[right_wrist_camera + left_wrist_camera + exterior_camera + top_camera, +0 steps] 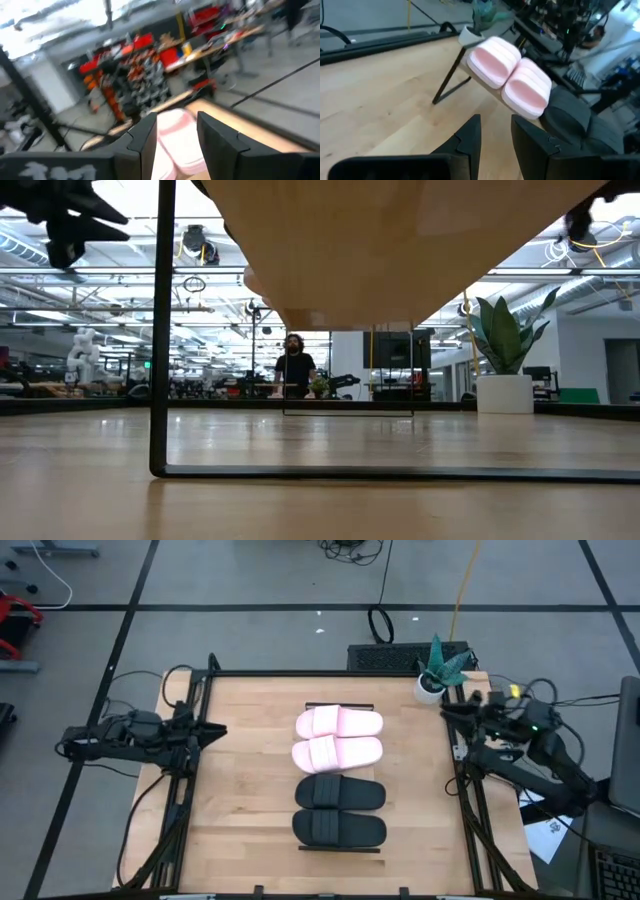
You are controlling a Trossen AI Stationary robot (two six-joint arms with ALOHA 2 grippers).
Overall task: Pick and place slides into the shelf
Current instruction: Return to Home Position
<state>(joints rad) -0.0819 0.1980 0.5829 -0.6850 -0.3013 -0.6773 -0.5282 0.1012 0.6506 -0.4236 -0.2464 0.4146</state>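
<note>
Two light pink slides [339, 723] [337, 752] and two black slides [340, 792] [340, 829] lie side by side in a row on the shelf [345, 706] in the middle of the table, soles down. My left gripper [220, 730] hovers open at the table's left edge, pointing toward the slides; its wrist view shows the pink pair [492, 60] [527, 90] and a black slide [565, 117] ahead. My right gripper [452, 718] hovers open at the right edge, with a pink slide [177, 137] seen between its fingers, farther off.
A potted plant [437, 670] stands at the table's far right corner, close to my right arm. A dark flat unit [390, 657] sits behind the far edge. Bare wood [250, 790] lies on both sides of the shelf. A person [295, 365] stands far behind the table.
</note>
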